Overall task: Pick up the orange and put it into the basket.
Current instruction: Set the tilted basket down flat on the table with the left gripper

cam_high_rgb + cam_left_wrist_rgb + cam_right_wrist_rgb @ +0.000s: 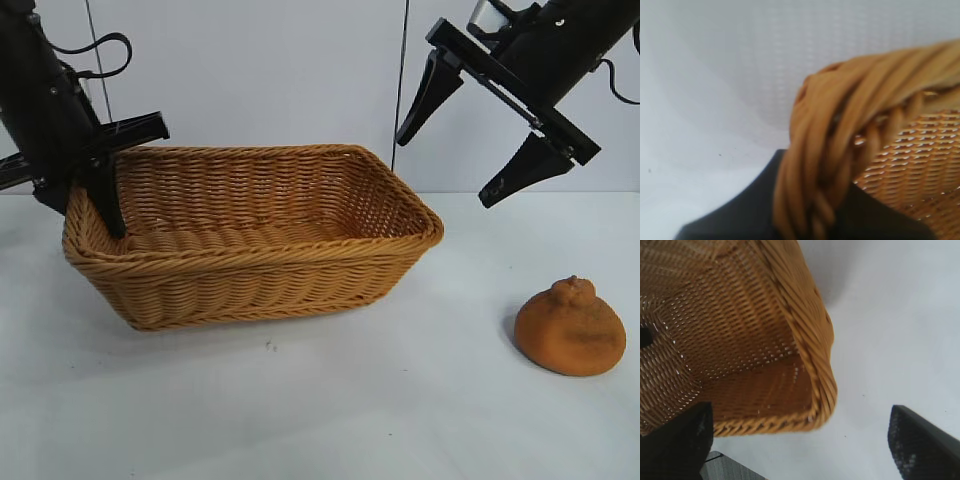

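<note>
The orange [571, 328], dull and rough-skinned with a bump on top, sits on the white table at the right, well apart from the basket. The woven tan basket [250, 270] stands left of centre. My left gripper [85, 205] is shut on the braided rim at the basket's left end, one finger inside and one outside. The left wrist view shows that rim [840, 150] pinched between the dark fingers [740, 210]. Held high at the upper right, my right gripper [447, 170] is open and empty, above the basket's right corner [820, 370] and up-left of the orange.
A white table [400, 410] spreads in front of the basket and around the orange. A pale wall [250, 70] stands behind the basket. The basket holds nothing that I can see.
</note>
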Tool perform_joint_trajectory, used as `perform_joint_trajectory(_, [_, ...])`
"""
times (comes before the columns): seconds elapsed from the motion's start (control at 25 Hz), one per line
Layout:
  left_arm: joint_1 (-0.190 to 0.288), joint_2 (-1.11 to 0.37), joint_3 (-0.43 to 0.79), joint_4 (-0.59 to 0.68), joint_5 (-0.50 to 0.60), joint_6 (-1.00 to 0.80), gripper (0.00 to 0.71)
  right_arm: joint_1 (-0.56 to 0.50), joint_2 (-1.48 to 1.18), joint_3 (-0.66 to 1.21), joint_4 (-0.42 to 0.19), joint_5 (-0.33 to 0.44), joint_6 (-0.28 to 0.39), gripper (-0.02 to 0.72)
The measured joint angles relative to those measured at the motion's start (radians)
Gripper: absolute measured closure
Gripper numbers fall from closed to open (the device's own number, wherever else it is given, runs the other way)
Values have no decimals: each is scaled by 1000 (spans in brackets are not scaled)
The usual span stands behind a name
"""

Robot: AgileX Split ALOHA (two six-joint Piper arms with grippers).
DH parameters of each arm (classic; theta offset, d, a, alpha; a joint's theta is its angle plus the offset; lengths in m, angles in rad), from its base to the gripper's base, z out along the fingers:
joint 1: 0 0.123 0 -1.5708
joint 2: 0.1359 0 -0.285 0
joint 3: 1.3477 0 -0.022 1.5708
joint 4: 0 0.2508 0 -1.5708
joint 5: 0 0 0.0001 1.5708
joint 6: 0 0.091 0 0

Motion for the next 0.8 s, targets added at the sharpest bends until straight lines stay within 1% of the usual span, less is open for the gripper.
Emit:
perform_joint_trajectory(0.12, [-7, 47, -84, -33, 96, 86, 616, 0, 0, 0, 0, 1, 0, 54])
perform_joint_trajectory(0.24, [-24, 74, -106, -38, 115, 105, 616, 0, 0, 0, 0, 1, 0, 54])
perform_joint_trajectory(0.36, [-38, 90, -106, -39, 105, 109, 616, 0, 0, 0, 0, 2, 0, 54])
perform_joint_trajectory(0.52, [-47, 130, -111, -48, 60, 112, 616, 0, 0, 0, 0, 4, 0, 54])
perform_joint_trajectory(0.68, [-47, 176, -112, -45, 23, 113, 616, 0, 0, 0, 0, 4, 0, 54])
perform_joint_trajectory(0.8, [-47, 185, -112, -42, 4, 115, 616, 0, 0, 0, 0, 4, 0, 54])
